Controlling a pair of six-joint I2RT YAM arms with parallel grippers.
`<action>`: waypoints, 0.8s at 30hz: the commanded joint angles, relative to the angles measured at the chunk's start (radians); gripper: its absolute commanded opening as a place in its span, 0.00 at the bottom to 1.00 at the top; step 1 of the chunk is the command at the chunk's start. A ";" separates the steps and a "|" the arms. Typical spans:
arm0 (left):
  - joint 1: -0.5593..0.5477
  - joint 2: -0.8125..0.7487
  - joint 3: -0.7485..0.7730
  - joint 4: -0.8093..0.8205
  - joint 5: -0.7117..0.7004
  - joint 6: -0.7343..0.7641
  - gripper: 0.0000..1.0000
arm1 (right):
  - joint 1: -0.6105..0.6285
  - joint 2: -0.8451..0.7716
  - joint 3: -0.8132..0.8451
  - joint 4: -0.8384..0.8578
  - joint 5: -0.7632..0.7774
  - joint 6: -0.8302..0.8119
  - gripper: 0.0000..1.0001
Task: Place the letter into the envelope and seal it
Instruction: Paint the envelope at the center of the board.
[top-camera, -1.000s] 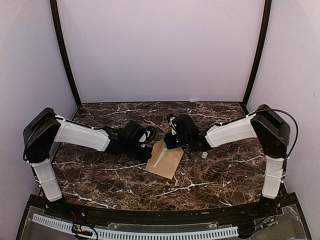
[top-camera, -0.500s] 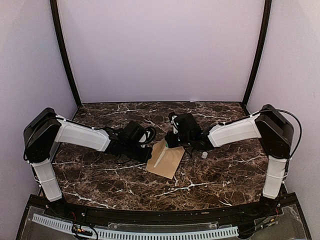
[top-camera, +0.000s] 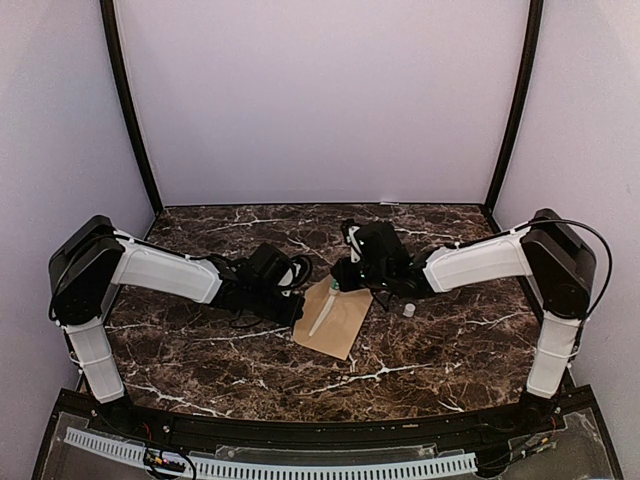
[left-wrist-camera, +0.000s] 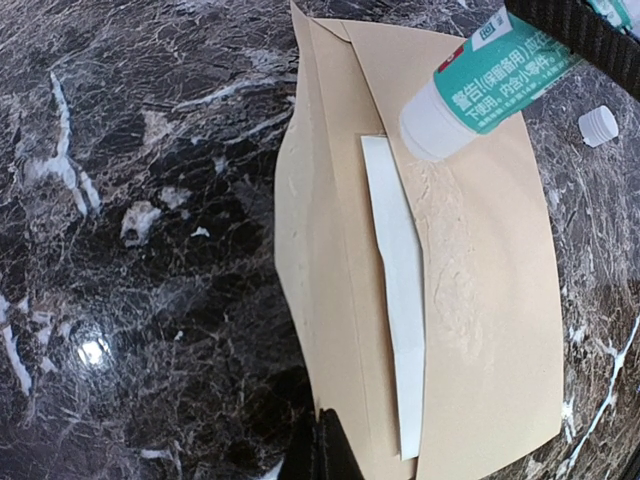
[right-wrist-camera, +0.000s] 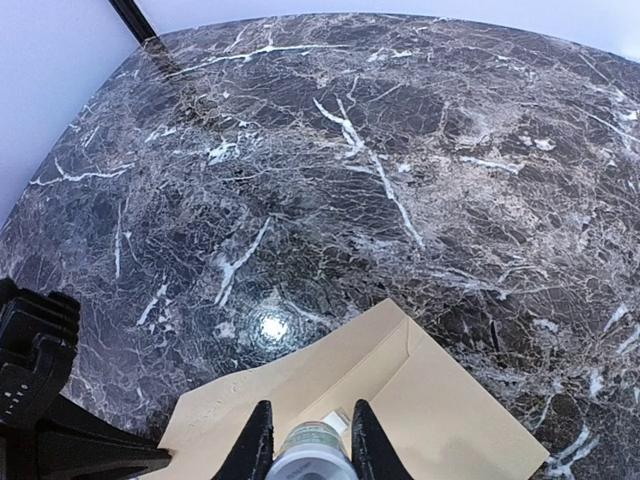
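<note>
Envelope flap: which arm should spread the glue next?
Right. The right jaws grip the glue stick, tip over the envelope; the left jaws sit shut at the envelope's edge.

The top camera is looking down from above and behind the rig, standing well back and taking in the whole marble table (top-camera: 200, 350) and the pale walls (top-camera: 320, 100). The left wrist camera is hanging close over the envelope (left-wrist-camera: 480, 300), facing almost straight down — the paper is filling much of its frame. The right wrist camera is peering forward and down past its own fingers (right-wrist-camera: 258, 445) toward the far tabletop. All three are sharing the envelope and the glue stick (left-wrist-camera: 490, 85).
</note>
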 joint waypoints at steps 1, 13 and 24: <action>0.003 0.006 0.014 -0.039 0.000 0.006 0.00 | -0.006 0.016 -0.021 0.011 0.019 0.016 0.00; 0.003 0.006 0.015 -0.042 0.000 0.005 0.00 | -0.008 0.044 -0.022 -0.016 0.041 0.025 0.00; 0.003 0.007 0.015 -0.043 0.000 0.001 0.00 | -0.006 0.041 -0.050 -0.033 -0.002 0.038 0.00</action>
